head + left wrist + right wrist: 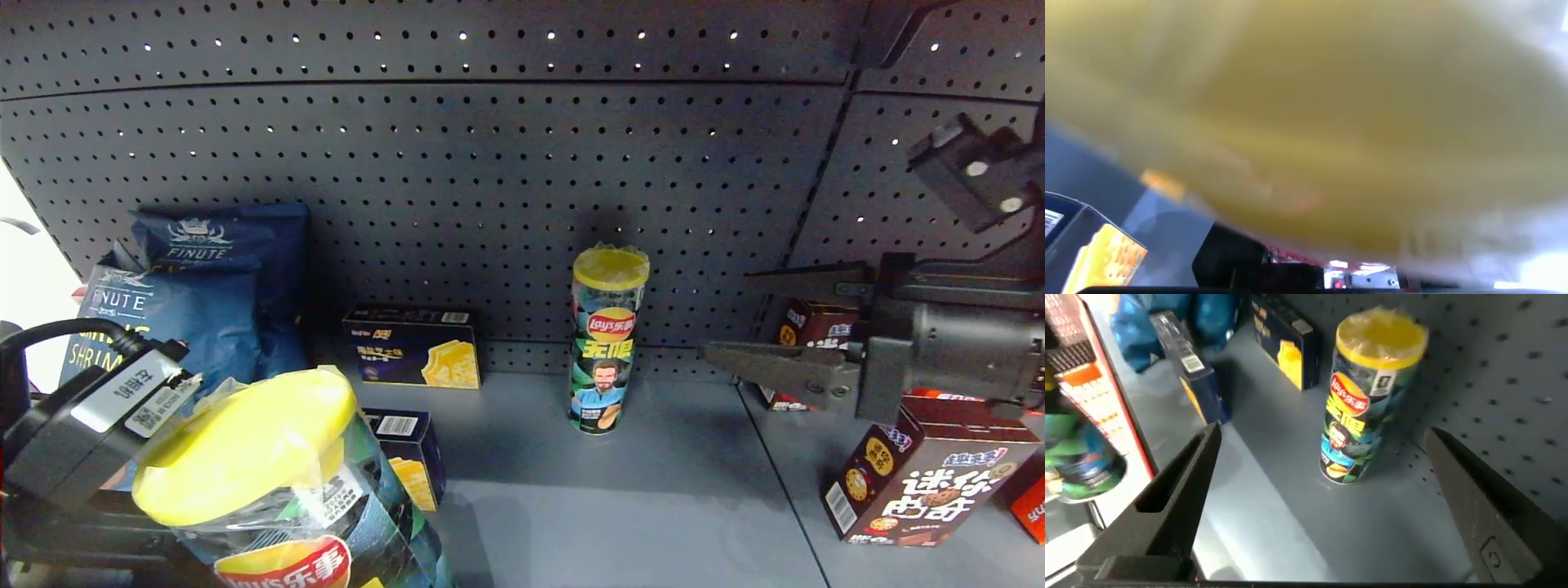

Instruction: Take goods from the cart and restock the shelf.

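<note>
A chips can with a yellow lid (pixel 605 343) stands upright at the back middle of the grey shelf (pixel 620 506), against the pegboard. In the right wrist view this standing can (pixel 1372 392) is a short way ahead of my right gripper (pixel 1324 437), whose fingers are spread wide with nothing between them. In the head view the right gripper (pixel 727 317) hangs open to the right of the can, apart from it. At the lower left my left gripper (pixel 106 523) holds a second chips can (pixel 269 482) tilted above the shelf front. Its yellow lid (pixel 1315 114) is close to the wrist camera, and the fingers are hidden behind the can.
Blue snack bags (pixel 196 302) stand at the back left. Two dark blue boxes (pixel 412 345) (pixel 408 457) lie left of the standing can. Brown cookie boxes (pixel 922 482) (pixel 808 327) and an orange pack (pixel 1030 506) are on the right section. Bare shelf floor lies in front of the standing can.
</note>
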